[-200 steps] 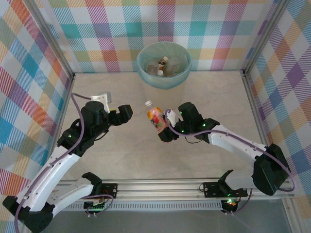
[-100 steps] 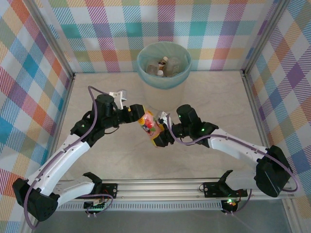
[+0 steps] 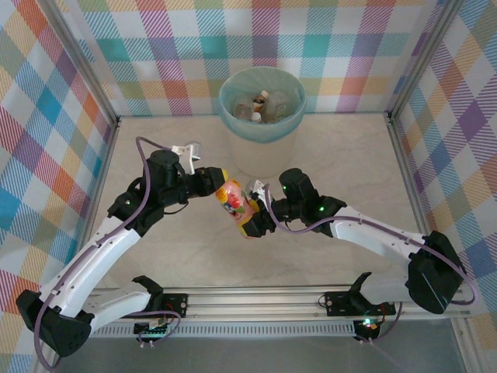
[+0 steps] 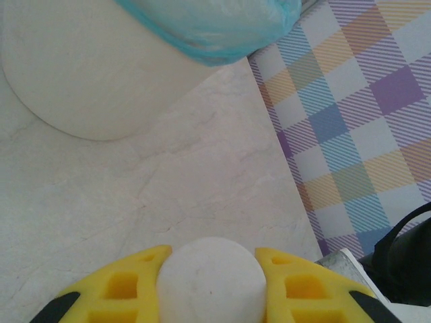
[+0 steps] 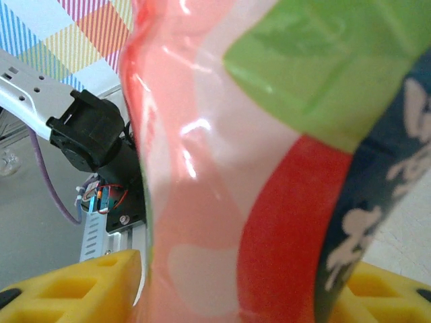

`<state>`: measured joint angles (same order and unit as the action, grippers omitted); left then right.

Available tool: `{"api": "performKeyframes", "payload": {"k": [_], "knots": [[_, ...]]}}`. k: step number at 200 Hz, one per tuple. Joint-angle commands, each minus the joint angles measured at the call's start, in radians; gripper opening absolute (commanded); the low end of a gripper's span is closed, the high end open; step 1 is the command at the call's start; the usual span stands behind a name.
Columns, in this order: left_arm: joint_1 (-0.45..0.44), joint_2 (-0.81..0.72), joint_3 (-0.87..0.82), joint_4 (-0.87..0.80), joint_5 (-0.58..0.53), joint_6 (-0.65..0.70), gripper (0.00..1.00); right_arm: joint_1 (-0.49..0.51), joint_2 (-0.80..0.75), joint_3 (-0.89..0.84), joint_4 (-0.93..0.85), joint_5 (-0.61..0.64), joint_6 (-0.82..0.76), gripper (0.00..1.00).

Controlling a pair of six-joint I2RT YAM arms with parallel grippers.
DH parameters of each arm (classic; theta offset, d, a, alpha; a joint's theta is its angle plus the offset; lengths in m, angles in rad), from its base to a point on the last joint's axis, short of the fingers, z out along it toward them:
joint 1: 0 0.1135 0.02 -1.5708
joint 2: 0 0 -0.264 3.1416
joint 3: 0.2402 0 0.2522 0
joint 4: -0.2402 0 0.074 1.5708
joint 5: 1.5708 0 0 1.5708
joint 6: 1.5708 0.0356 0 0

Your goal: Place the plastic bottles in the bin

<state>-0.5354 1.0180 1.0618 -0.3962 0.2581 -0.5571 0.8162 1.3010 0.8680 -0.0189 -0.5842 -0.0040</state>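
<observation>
A pink plastic bottle (image 3: 233, 200) with a red, green and blue label hangs tilted above the table's middle, between both arms. My left gripper (image 3: 217, 183) is shut on its white cap (image 4: 210, 279), which sits tight between the yellow fingers (image 4: 121, 291). My right gripper (image 3: 253, 218) is shut on the bottle's body (image 5: 269, 168), with its yellow fingertips (image 5: 74, 282) at either side of the label. The cream-white bin (image 3: 233, 128), with a teal bag over its rim, stands at the back centre and holds several bottles (image 3: 261, 105).
The bin's wall (image 4: 87, 67) and its teal bag (image 4: 209, 27) lie just ahead of the left gripper. Checked walls (image 3: 46, 140) close in the left, right and back. A metal rail (image 3: 256, 299) runs along the near edge.
My left gripper swung right to the bottle and shut on its cap. The right gripper shifted slightly left, still holding the bottle's body, and the bottle tilted further over.
</observation>
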Motion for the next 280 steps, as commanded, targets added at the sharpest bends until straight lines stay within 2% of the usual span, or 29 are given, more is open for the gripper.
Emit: {"api": "performKeyframes", "payload": {"k": [1,39,61,78,133,154,185,226,245,280], "knots": [[-0.003,-0.031,0.039,-0.042,-0.056,0.017,0.0,0.012,0.012,0.061,0.054,0.0,0.006,0.63],[-0.003,-0.063,0.104,-0.056,-0.142,0.029,0.0,0.012,-0.012,0.12,0.017,0.115,0.032,0.73],[-0.003,-0.055,0.18,-0.078,-0.198,0.062,0.0,0.013,-0.065,0.142,-0.015,0.212,0.035,0.83],[-0.003,-0.041,0.246,-0.093,-0.252,0.097,0.0,0.012,-0.118,0.158,-0.048,0.292,0.038,0.86],[-0.003,0.096,0.482,-0.023,-0.392,0.214,0.0,0.012,-0.351,0.134,-0.102,0.706,0.055,0.94],[-0.003,0.195,0.583,0.044,-0.409,0.276,0.0,0.012,-0.419,0.096,-0.093,0.8,0.038,0.95],[-0.003,0.379,0.758,0.159,-0.478,0.38,0.0,0.011,-0.478,0.044,-0.066,0.836,0.027,0.97],[-0.004,0.663,1.034,0.272,-0.456,0.535,0.0,0.009,-0.483,0.02,-0.068,0.808,0.062,0.97],[-0.005,0.817,1.21,0.24,-0.446,0.599,0.0,0.009,-0.478,0.011,-0.069,0.786,0.079,0.97],[-0.009,1.128,1.606,0.06,-0.467,0.695,0.0,0.009,-0.486,-0.014,-0.073,0.766,0.098,0.97]]}}
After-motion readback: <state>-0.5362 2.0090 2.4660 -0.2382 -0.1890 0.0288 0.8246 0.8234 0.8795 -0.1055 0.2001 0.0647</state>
